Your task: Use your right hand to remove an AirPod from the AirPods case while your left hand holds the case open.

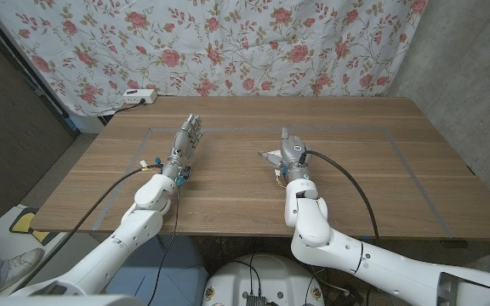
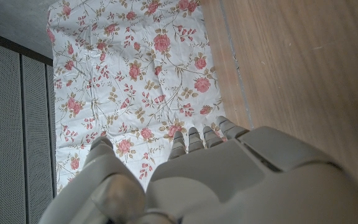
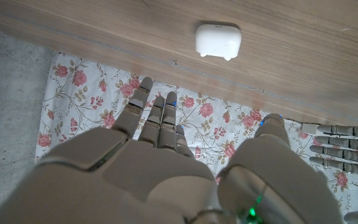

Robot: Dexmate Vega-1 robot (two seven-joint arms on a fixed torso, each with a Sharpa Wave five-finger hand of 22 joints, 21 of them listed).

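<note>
The right robot hand (image 1: 289, 153) was released: its fingers (image 3: 160, 121) reached out straight and close together, the thumb (image 3: 272, 134) stood apart, and nothing lay between them. In the head view it stood over the middle of the bench (image 1: 398, 183), fingers pointing toward the far edge. A black cable (image 1: 347, 183) ran back from its wrist along the arm.

The left robot hand (image 1: 187, 136) was likewise released, its fingers (image 2: 197, 137) stretched out with nothing in them. It sat well apart from the right robot hand, toward the robot's left, and its fingertips also showed at the edge of the right wrist view.

The AirPods case (image 3: 217, 40), a small white rounded box, lay on the bare wood of the bench, just beside the right robot hand's thumb and touching neither hand. Whether its lid was up I could not tell.

Thin tape lines (image 1: 228, 129) marked a rectangle on the bench. At the far left corner lay a white power strip (image 1: 139, 96), and behind the bench hung a curtain (image 1: 228, 42) with red roses.
</note>
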